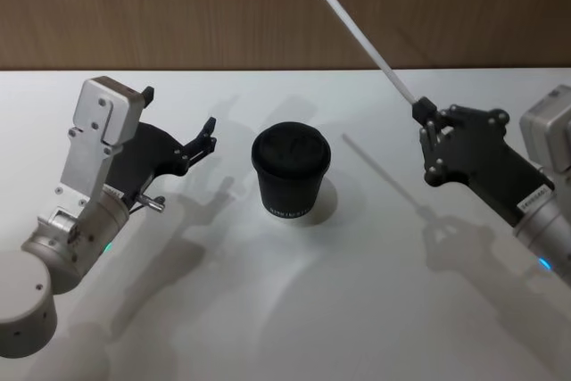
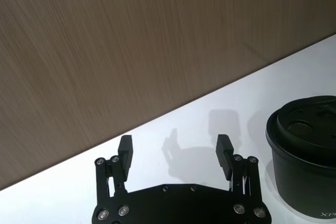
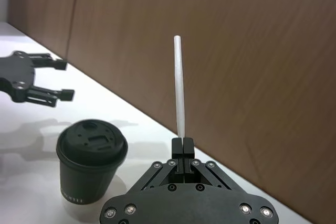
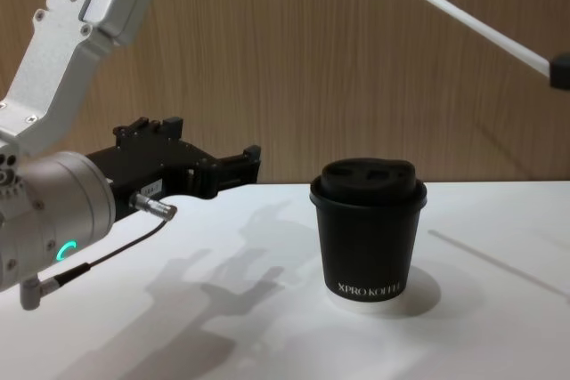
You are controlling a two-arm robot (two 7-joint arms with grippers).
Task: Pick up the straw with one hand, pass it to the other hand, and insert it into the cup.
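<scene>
The white straw is held by its lower end in my right gripper, which is shut on it. It slants up and away, above the table and to the right of the cup. In the right wrist view the straw rises straight from the closed fingertips, with the cup below and to one side. The black lidded cup stands upright mid-table. My left gripper hovers open just left of the cup, with nothing between its fingers.
The white table ends at a brown wood-grain wall right behind the cup. A black cable with a metal plug hangs at my left wrist. Bare tabletop lies in front of the cup.
</scene>
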